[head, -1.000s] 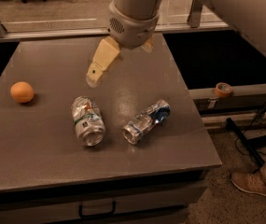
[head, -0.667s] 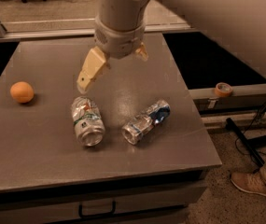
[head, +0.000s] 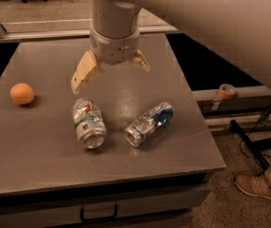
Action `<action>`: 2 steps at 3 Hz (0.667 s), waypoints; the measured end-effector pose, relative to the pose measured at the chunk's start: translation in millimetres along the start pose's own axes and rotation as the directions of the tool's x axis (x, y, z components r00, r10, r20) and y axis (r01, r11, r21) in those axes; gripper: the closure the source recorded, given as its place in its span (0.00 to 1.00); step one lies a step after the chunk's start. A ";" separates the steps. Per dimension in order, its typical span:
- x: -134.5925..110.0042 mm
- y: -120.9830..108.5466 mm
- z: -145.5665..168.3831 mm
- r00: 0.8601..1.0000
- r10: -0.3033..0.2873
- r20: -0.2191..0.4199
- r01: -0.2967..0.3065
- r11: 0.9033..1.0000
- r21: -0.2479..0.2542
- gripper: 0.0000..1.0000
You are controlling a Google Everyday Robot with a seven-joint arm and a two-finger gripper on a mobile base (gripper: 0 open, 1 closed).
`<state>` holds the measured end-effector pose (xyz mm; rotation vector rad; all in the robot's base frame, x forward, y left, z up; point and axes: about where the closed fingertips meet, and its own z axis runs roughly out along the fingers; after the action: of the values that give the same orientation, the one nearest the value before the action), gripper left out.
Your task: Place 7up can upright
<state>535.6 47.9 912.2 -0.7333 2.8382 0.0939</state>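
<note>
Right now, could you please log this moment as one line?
gripper: over table behind 7up can, fingers open, empty | 7up can: lying on side, not gripped | blue-label can: on side, right of it | orange: left

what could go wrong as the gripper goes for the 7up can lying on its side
1. The gripper, open above the table behind the cans, could nudge the blue-label can, which lies close beside the 7up can.
2. The 7up can is dented and on its side, so it may roll or slip when pinched, and might tip once stood up.
</note>
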 end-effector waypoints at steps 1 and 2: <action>-0.1 0.3 0.2 1.000 -0.002 -0.001 0.002 1.000 0.001 0.00; 9.9 17.0 10.4 0.998 0.005 -0.060 -0.007 0.999 -0.031 0.00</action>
<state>520.8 59.2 900.1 -0.7467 2.9017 0.1195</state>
